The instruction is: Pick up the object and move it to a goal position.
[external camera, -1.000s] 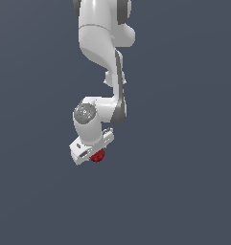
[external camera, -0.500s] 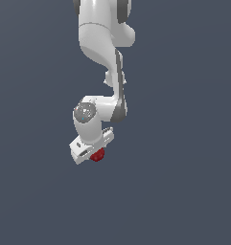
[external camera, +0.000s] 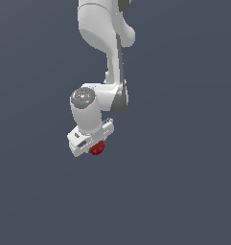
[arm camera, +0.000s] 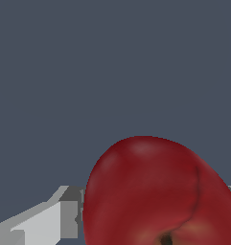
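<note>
Dark red skin: the apple-like ball (arm camera: 160,196) fills the nearest part of the wrist view; it is glossy, with a soft highlight near its upper curve and a small dark pit at its lower edge.
Crease: a faint darker line runs down the ball's surface toward that pit.
Finger: one pale grey finger (arm camera: 45,222) shows beside the ball, at about 9 o'clock from it in the wrist picture, and it meets the ball's side.
Other finger: only a thin grey sliver is seen past the ball's far edge, at about 3 o'clock; it is too little to describe.
Gripper: in the exterior view the white gripper (external camera: 94,146) hangs under the wrist, and its body is tilted, with one end lower than the other.
Gripper state: the jaws are closed onto the ball, which sits between them.
Place of the ball: in the exterior view the ball (external camera: 97,148) is at about 6 o'clock from the round wrist joint, just under the gripper body, and only its lower part peeps out.
Width: the ball is narrower than the gripper body above it.
Arm: the white Panda arm (external camera: 103,52) comes down from about 12 o'clock of the exterior view and bends at a grey joint.
Background: plain slate-grey on all sides; no surface edge can be told in either view.
</note>
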Tool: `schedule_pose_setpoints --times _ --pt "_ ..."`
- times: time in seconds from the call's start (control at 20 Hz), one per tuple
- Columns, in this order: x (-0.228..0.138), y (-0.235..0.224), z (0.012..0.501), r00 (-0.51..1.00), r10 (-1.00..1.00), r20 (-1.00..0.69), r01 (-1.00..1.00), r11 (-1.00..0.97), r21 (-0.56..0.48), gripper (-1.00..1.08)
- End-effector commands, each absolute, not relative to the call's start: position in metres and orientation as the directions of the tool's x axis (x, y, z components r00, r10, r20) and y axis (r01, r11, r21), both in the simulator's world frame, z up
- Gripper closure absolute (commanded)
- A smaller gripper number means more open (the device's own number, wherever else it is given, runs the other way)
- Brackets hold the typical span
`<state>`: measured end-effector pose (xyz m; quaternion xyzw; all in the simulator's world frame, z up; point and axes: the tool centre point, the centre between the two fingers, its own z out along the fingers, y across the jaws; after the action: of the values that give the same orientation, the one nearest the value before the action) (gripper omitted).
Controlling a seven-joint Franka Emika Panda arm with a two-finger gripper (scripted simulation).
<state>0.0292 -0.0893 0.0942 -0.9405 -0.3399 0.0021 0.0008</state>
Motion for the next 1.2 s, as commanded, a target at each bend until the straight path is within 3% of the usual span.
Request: schedule_pose_setpoints --times 0.0,1.15 --pt "0.025 -0.089 0.115 0.769 0.639 -0.001 0.639 -0.769 0.000 1.08" --pt "-0.048 -0.082 0.373 0.768 0.640 0.000 0.640 -0.768 0.000 1.08"
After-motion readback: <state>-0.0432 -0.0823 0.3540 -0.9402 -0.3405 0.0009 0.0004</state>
